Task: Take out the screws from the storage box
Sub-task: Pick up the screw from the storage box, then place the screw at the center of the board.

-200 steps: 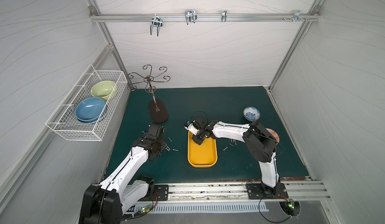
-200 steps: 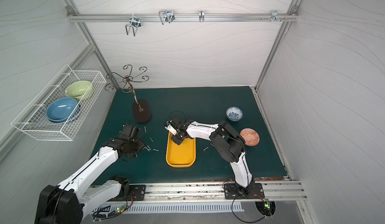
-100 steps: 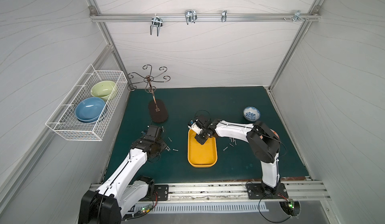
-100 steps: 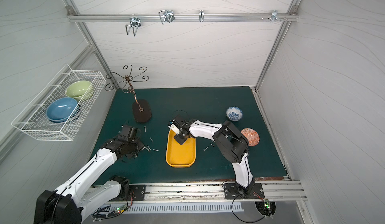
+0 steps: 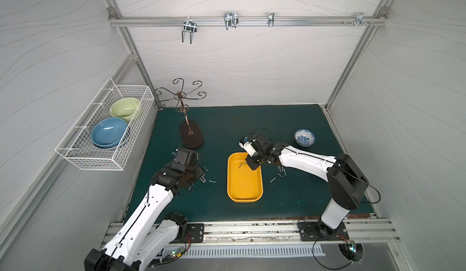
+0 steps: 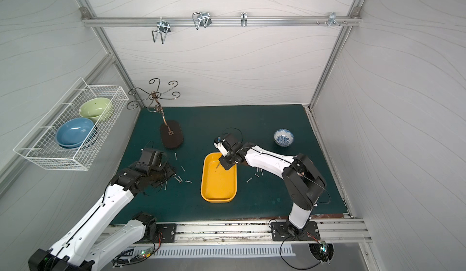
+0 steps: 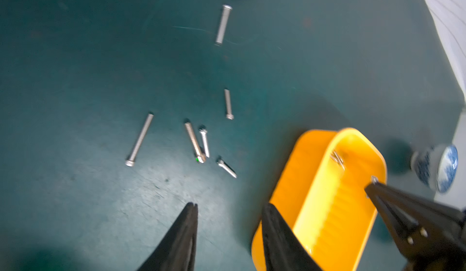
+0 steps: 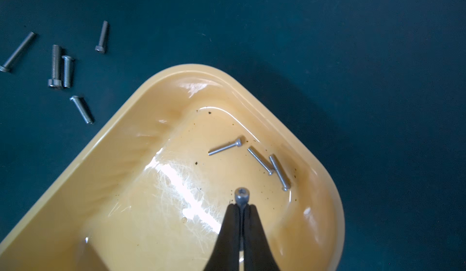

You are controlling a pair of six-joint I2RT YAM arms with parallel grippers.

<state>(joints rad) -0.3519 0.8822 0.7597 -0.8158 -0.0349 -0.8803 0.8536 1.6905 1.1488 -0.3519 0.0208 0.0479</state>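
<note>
Top views both show the storage box (image 5: 243, 189) lying lengthwise on the dark green table (image 5: 227, 126), the thing nearest to my two bases and about midway between them. Left of it, my left gripper (image 7: 230, 205) hangs over bare table with its fingers parted partway and nothing between them. Just beyond its tips a loose cluster of screws (image 7: 194, 141) lies on the table, apart from the box. Over the far end of the box my right gripper (image 8: 241, 206) is pinched tight on a single screw (image 8: 241, 194). The shank is hidden between my fingers and the socket head pokes out past the tips; I cannot tell whether it touches the box floor. Three other screws (image 8: 225, 147) lie loose on that floor at the far end, two of them close together by the wall. A few more screws (image 5: 272, 180) lie on the table just right of the box. Farther back on the left is a metal stand (image 5: 191, 137) with a dark oval base and curled arms, and far right sits a small blue-and-white bowl (image 5: 304, 138). On the left wall a white wire basket (image 5: 90, 161) holds a blue bowl (image 5: 108, 132) and a green bowl (image 5: 124, 108). Farthest, a rail (image 5: 302, 22) on the back wall carries metal hooks (image 5: 230, 21).
</note>
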